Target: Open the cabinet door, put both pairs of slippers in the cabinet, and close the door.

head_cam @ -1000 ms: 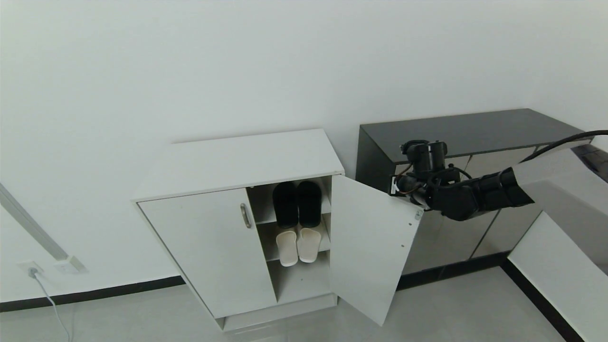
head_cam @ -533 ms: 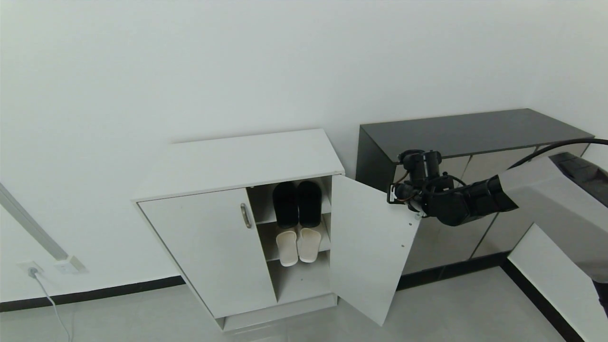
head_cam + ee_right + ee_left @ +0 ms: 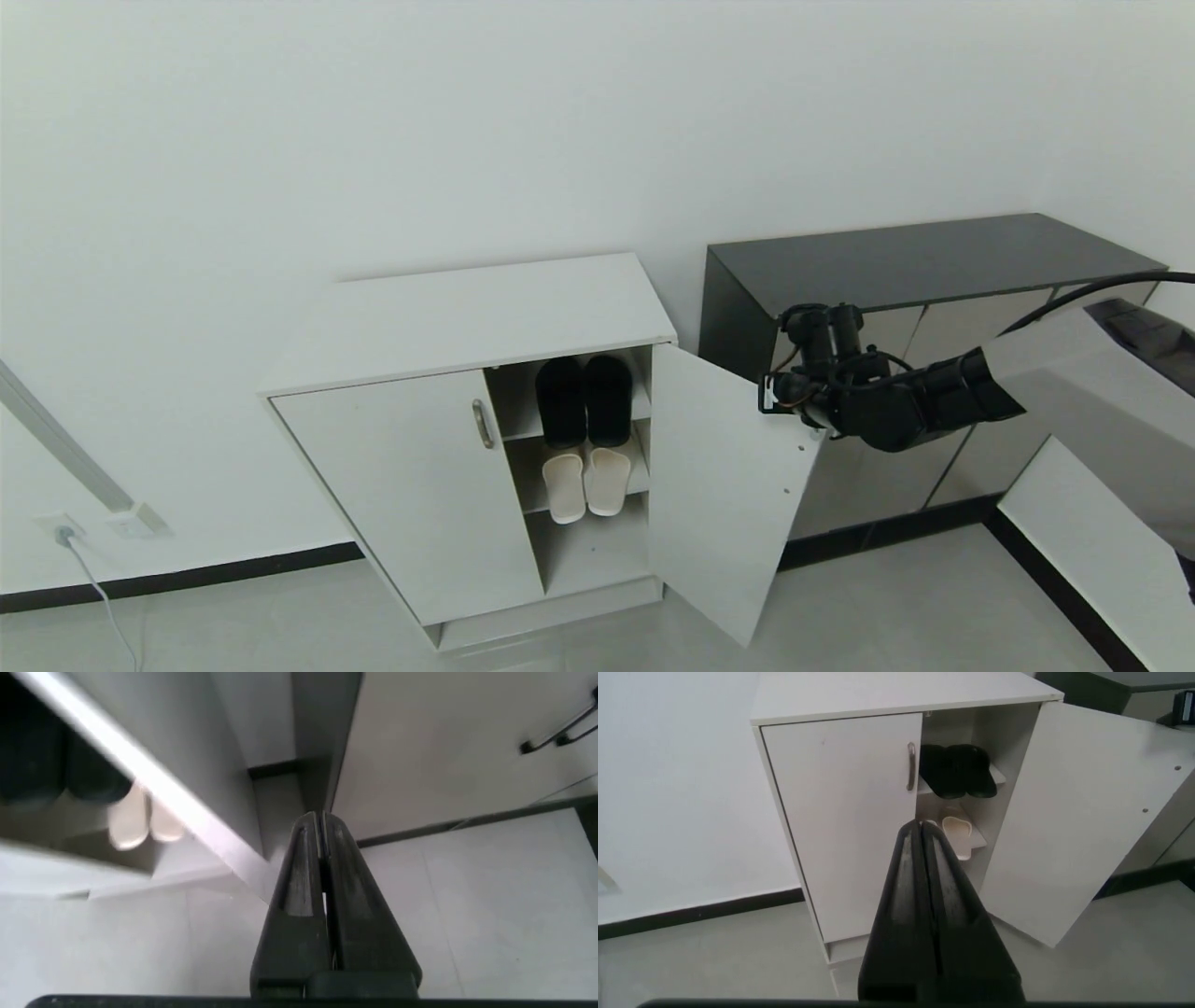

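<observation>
White cabinet door (image 3: pixel 724 485) ajar, right hand (image 3: pixel 323 831) — seemingly — at edge

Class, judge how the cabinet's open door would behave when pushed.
The open door looks like a flat rigid panel, so it would probably swing stiffly about its attached edge rather than flex. Its smooth face may let the shut right hand slide.
</observation>
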Controlling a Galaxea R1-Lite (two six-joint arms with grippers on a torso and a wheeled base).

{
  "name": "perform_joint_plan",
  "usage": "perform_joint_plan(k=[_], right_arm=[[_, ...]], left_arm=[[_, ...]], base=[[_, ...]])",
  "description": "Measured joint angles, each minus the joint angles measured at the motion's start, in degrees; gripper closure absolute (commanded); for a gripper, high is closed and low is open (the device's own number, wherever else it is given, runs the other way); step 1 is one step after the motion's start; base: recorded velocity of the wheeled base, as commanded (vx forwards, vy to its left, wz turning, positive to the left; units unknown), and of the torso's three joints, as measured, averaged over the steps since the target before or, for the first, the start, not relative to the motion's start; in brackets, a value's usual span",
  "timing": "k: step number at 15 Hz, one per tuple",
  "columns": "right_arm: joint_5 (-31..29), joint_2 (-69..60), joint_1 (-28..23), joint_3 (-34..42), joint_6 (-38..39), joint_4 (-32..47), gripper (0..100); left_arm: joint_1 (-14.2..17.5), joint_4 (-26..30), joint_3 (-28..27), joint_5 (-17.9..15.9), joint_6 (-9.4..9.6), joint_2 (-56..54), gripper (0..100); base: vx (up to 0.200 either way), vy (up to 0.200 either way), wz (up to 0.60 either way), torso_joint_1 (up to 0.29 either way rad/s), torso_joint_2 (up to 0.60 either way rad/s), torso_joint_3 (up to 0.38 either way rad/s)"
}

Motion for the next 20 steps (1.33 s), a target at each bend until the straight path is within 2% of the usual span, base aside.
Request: perform_joint_plan(k=[7,14,20], right_arm=[[0.02,-6.74,7.59,10.01,2.27,-0.33,100],[0.49,-9.70,17.23,13.12,6.35,-0.27,100],[0.35,-14.49,18.80,17.25,5.86,-1.78,100]], left_arm=[[0.00,0.02,0.00,0.00,0.00,0.00,100],[-0.02,0.02,0.00,0.00,0.00,0.00,100],[0.00,0.02,0.00,0.00,0.02,0.00,100]], base=[[0.000,0.000,0.00,0.000,0.00,0.000],[0.000,0.000,0.00,0.000,0.00,0.000],[0.000,0.000,0.00,0.000,0.00,0.000]])
